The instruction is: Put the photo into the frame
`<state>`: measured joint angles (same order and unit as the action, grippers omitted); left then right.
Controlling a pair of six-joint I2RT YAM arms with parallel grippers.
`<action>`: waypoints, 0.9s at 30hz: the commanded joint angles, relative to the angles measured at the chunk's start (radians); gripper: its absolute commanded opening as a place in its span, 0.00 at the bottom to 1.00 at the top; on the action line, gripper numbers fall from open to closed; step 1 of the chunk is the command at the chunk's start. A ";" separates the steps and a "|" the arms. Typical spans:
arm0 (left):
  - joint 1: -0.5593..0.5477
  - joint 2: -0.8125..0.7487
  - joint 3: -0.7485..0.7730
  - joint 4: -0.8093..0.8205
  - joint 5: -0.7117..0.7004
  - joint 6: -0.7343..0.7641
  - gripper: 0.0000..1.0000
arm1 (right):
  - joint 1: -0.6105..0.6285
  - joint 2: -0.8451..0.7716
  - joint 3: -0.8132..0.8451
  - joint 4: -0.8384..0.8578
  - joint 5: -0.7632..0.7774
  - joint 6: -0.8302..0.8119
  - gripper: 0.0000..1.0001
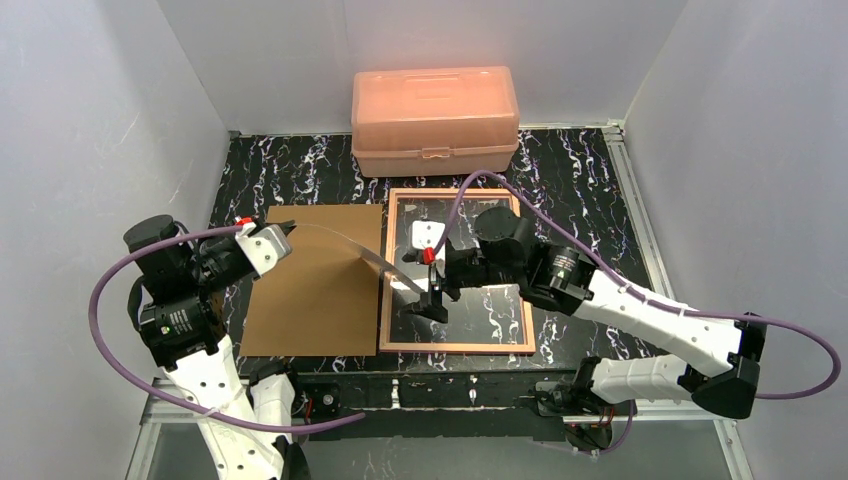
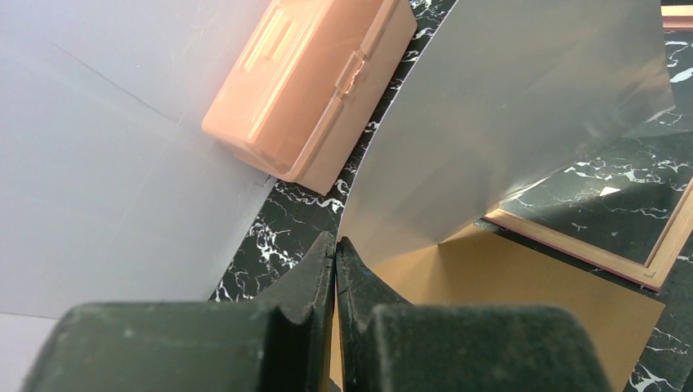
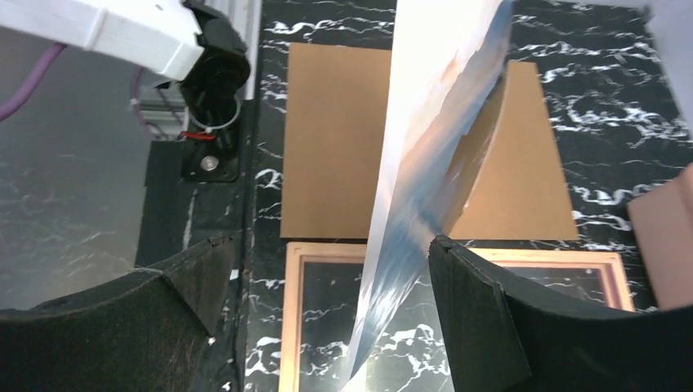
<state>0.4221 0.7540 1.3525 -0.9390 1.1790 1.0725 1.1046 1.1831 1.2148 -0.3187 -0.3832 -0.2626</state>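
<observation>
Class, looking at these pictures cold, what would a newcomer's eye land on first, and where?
The photo arches through the air from the shut left gripper down to the frame at mid-table, with the open right gripper astride its lower edge. Behind sits the salmon-pink box, near the back wall.

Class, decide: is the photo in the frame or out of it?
Out. The photo hangs bowed in the air, one end pinched in the shut left gripper, its lower edge only over the frame.
</observation>
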 commanded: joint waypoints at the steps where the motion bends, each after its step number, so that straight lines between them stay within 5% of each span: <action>1: -0.003 -0.007 0.016 -0.006 0.032 -0.002 0.00 | 0.043 -0.046 -0.050 0.206 0.215 0.010 0.94; 10: -0.003 -0.008 0.014 -0.007 0.033 0.000 0.00 | 0.065 -0.021 -0.102 0.348 0.379 -0.010 0.63; 21: -0.003 -0.016 0.005 0.007 0.028 -0.007 0.00 | 0.077 0.042 -0.056 0.347 0.327 0.000 0.48; 27: -0.003 -0.027 -0.011 0.062 0.016 -0.052 0.00 | 0.082 0.038 -0.039 0.352 0.379 0.035 0.23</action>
<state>0.4217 0.7425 1.3518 -0.9169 1.1782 1.0603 1.1805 1.2373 1.1164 -0.0265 -0.0441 -0.2607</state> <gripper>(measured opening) 0.009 0.267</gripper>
